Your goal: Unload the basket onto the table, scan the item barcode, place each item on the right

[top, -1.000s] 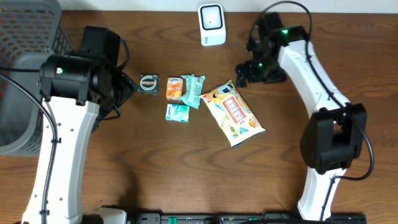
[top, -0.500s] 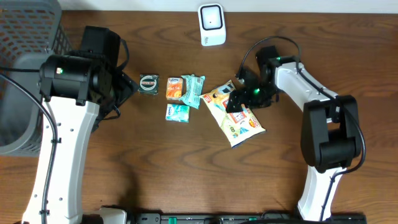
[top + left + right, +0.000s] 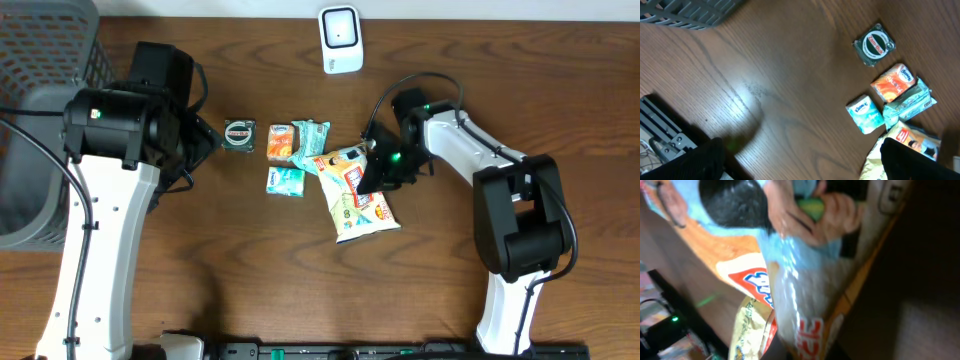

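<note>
Evidently light, soft and crinkly, the snack bag (image 3: 357,197) lay on the table (image 3: 250,270) just beside the small packets (image 3: 296,152), and the right gripper (image 3: 380,170) was pinched fully shut on the bag's middle, where slippery film could probably slide free.

Glossy white-and-yellow plastic snack bag (image 3: 357,195) (image 3: 790,280), red lettering and cartoon print: lay flat at centre of brown wooden table (image 3: 250,280), long axis tilted, printed face up, film crinkled. Middle was pinched by right gripper (image 3: 380,165). White rounded plastic barcode scanner (image 3: 340,38): stood at far table edge, well apart from bag.
</note>
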You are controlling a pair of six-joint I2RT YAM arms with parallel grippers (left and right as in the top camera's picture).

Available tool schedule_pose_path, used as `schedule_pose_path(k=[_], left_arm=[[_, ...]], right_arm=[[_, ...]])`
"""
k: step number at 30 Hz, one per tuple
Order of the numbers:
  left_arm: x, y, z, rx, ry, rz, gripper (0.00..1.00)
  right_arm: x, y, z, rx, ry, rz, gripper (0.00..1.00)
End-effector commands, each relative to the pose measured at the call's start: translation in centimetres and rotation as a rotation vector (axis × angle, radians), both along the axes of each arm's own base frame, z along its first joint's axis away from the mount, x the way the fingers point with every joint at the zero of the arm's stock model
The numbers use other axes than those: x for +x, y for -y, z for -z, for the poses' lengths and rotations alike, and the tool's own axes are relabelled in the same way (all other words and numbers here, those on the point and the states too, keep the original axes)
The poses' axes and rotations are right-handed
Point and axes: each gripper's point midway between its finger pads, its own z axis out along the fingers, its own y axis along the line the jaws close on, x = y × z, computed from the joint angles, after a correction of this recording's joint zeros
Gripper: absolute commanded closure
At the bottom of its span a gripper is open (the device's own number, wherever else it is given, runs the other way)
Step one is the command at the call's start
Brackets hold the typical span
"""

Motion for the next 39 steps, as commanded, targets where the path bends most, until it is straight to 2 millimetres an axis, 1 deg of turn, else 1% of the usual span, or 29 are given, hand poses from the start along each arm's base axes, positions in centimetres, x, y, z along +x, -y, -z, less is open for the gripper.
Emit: schedule_pose_path(k=[1, 5, 8, 10, 12, 13, 14, 15, 16, 17, 19, 20, 23, 26, 29, 33, 34, 35, 38, 39], left_arm=[[-0.1, -0.3, 0.1, 0.006, -0.008, -0.012, 0.02], [-0.1, -0.3, 0.1, 0.006, -0.008, -0.012, 0.02], [-0.1, -0.3, 0.1, 0.006, -0.008, -0.012, 0.02], [-0.1, -0.3, 0.1, 0.006, -0.008, -0.012, 0.02], [-0.1, -0.3, 0.1, 0.006, -0.008, -0.012, 0.02], [-0.1, -0.3, 0.1, 0.006, -0.008, -0.012, 0.02], [-0.1, -0.3, 0.1, 0.006, -0.008, -0.012, 0.02], [-0.1, -0.3, 0.1, 0.006, -0.008, -0.012, 0.02], [-0.1, -0.3, 0.1, 0.006, -0.008, -0.012, 0.02], [-0.1, -0.3, 0.1, 0.006, -0.008, -0.012, 0.02], [-0.1, -0.3, 0.1, 0.006, -0.008, -0.012, 0.02], [-0.1, -0.3, 0.1, 0.006, -0.008, -0.012, 0.02], [-0.1, -0.3, 0.1, 0.006, -0.008, -0.012, 0.02], [-0.1, -0.3, 0.1, 0.006, -0.008, -0.012, 0.02], [-0.1, -0.3, 0.1, 0.006, -0.008, -0.012, 0.02], [-0.1, -0.3, 0.1, 0.006, -0.008, -0.012, 0.02], [-0.1, -0.3, 0.1, 0.006, -0.008, -0.012, 0.02], [-0.1, -0.3, 0.1, 0.006, -0.008, -0.012, 0.02], [-0.1, -0.3, 0.1, 0.006, -0.008, -0.012, 0.02], [-0.1, -0.3, 0.1, 0.006, -0.008, -0.012, 0.02]], right_arm=[[3.5, -0.8, -6.0, 0.108, 0.093, 0.062, 0.99], [6.9, -0.2, -11.7, 0.146, 0.247, 0.119, 0.99], [8.8, -0.1, -14.9, 0.174, 0.307, 0.188, 0.99], [9.5, -0.1, -16.5, 0.189, 0.313, 0.232, 0.99], [9.7, -0.1, -17.0, 0.193, 0.315, 0.245, 0.99], [9.8, 0.0, -17.0, 0.188, 0.317, 0.245, 0.99], [9.8, 0.3, -16.5, 0.162, 0.323, 0.243, 0.96], [9.9, 0.8, -15.9, 0.118, 0.334, 0.245, 0.83], [10.3, 2.4, -14.1, -0.018, 0.351, 0.270, 0.56], [10.5, 3.3, -13.0, -0.092, 0.360, 0.281, 0.47], [10.7, 4.1, -11.4, -0.185, 0.375, 0.263, 0.35], [10.6, 4.0, -10.8, -0.193, 0.382, 0.230, 0.29], [10.0, 3.1, -8.1, -0.207, 0.362, 0.137, 0.11], [9.1, 2.4, -5.2, -0.222, 0.320, 0.060, 0.02], [8.3, 1.9, -2.3, -0.233, 0.266, -0.001, 0.01], [6.5, 0.3, 0.4, -0.161, 0.192, -0.107, 0.02], [6.1, 0.1, 1.2, -0.161, 0.172, -0.119, 0.04], [5.7, 0.0, 1.8, -0.165, 0.155, -0.127, 0.10], [4.3, -0.5, 3.5, -0.180, 0.095, -0.155, 0.41], [3.9, -0.6, 3.8, -0.185, 0.079, -0.163, 0.55]])
